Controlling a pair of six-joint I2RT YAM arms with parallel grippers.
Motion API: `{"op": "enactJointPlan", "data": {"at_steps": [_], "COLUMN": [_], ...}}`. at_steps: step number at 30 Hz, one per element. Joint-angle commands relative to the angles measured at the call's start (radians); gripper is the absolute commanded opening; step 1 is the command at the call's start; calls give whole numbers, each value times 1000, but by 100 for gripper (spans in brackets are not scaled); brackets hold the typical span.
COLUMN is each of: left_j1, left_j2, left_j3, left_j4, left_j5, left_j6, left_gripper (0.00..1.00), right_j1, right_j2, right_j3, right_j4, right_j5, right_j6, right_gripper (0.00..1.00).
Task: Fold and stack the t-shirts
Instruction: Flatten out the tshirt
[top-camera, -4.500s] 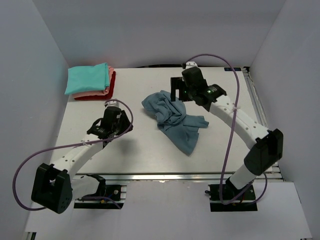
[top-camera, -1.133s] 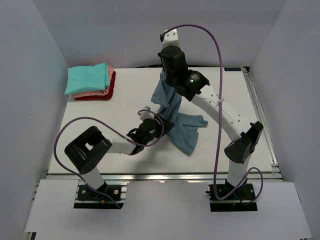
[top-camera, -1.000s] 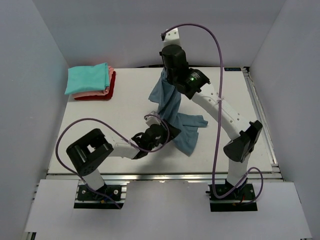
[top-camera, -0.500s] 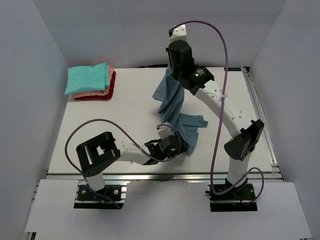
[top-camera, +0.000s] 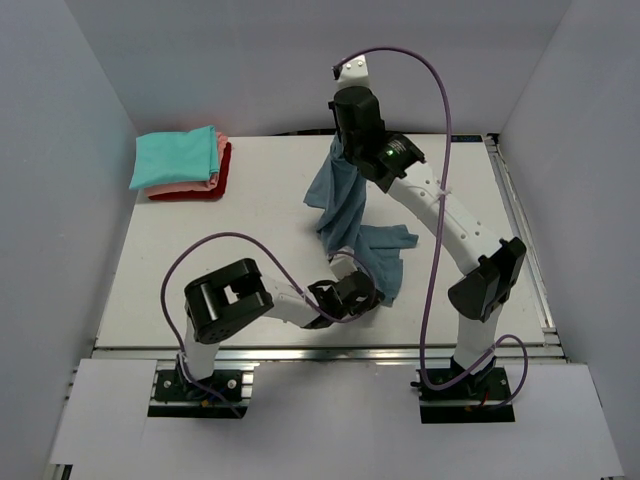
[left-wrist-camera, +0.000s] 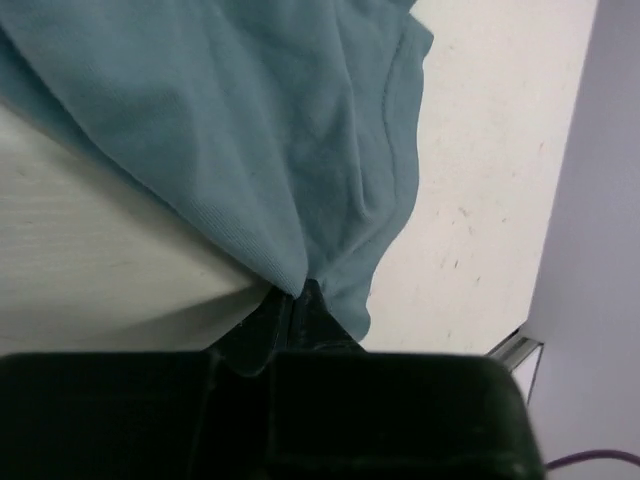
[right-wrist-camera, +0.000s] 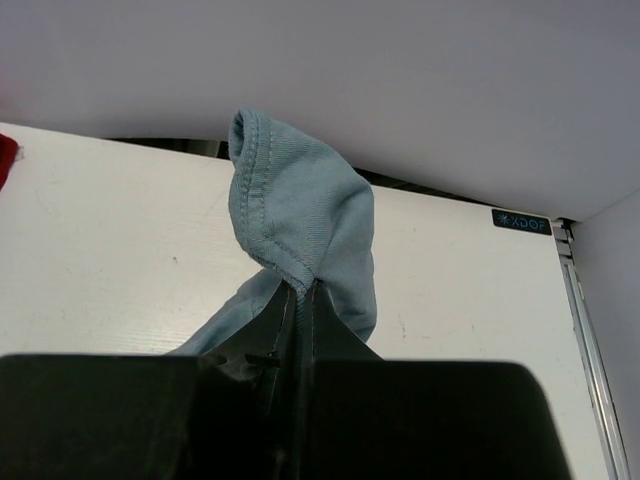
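Note:
The slate-blue t-shirt hangs from my right gripper, held high over the back middle of the table; its lower part trails onto the table. In the right wrist view the right gripper is shut on a stitched hem of the t-shirt. My left gripper lies low near the front edge at the shirt's bottom end. In the left wrist view the left gripper is shut on a pinch of the blue cloth. Folded teal, salmon-pink and red t-shirts lie stacked at the back left.
White walls close in the table at the back and on both sides. The metal rail runs along the front edge just in front of my left gripper. Purple cables loop over both arms.
My left gripper slid right along the front of the table to the shirt's lower end and shut on it. The right gripper lifted the shirt a little higher.

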Motion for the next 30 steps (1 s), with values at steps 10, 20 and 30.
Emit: {"op": "enactJointPlan", "data": {"at_steps": [10,20,30], "left_j1": [30,301,507], "left_j2": [-382,-663,-673], "left_j3": [248,582,704], "left_j4": [-1036,-1312,-1338], "left_j5": [-703,-995,-1032], "left_j6": [144,438,631], "left_gripper": [0,0,0], "right_j1": [-176,-436,-801], "right_j2": [-136,-378,-546], "right_j3": [-20,-135,-404], "right_j4": [-50,-127,-138], "right_j5": [-187,-370,-625], "right_j6": [162,327,475], "right_gripper": [0,0,0]}}
